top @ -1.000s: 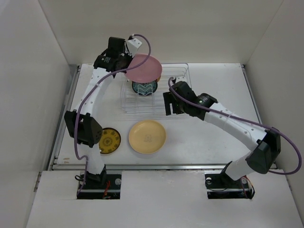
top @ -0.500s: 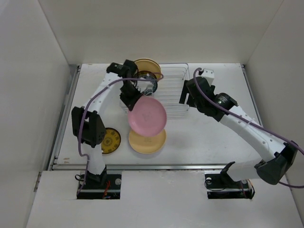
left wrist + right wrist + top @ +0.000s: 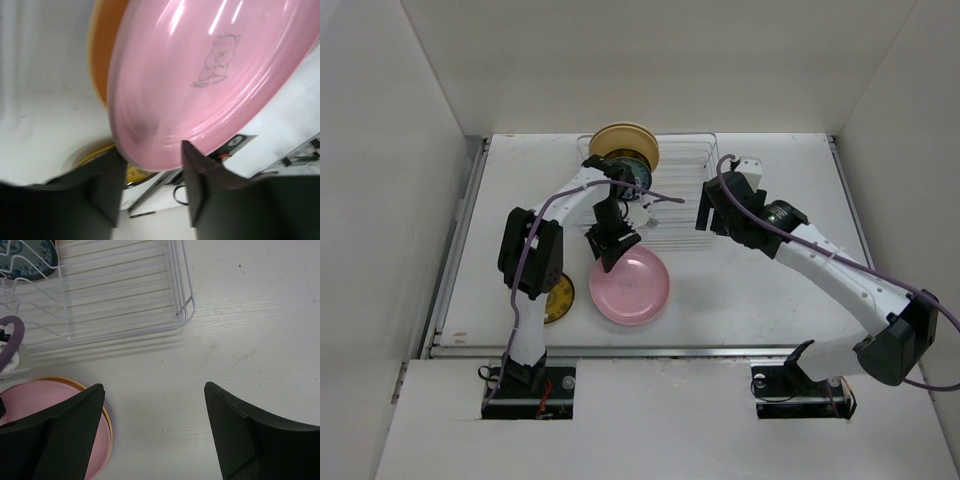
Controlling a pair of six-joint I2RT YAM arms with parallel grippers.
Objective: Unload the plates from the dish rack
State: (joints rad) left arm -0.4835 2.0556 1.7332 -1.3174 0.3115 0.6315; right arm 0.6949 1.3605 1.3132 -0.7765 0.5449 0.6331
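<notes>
A shallow, round pink plate [image 3: 632, 288], with a bear printed on its upper face, lies face up and close to flat on a round orange-yellow plate [image 3: 101, 60]. The stack sits on the white table [image 3: 740, 305], just in front of the silver wire dish rack [image 3: 682, 185]. Being round, the pink plate has no long axis to speak of. Its hollow faces the ceiling, and the rim I am letting go of is the far-left one, on the side toward the rack. My left gripper [image 3: 151, 152] is half open and still opening, with that rim between its fingers, one on the upper face and one beneath. I read this as a release of the plate and not a pinch, though the wrist view is blurred. An edge grip of this kind, I judge, lets the plate settle onto the stack without trapping a finger under it. In the rack an upright tan plate [image 3: 623, 146] leans in the far-left slots beside a blue-and-green patterned dish [image 3: 27, 257]. My right gripper [image 3: 154, 386] hangs wide open and empty over bare table just off the rack's near right corner. I judge it is parked there to reach in without crossing the left arm. A small yellow-brown disc [image 3: 560, 298] lies left of the stack, partly behind that arm.
</notes>
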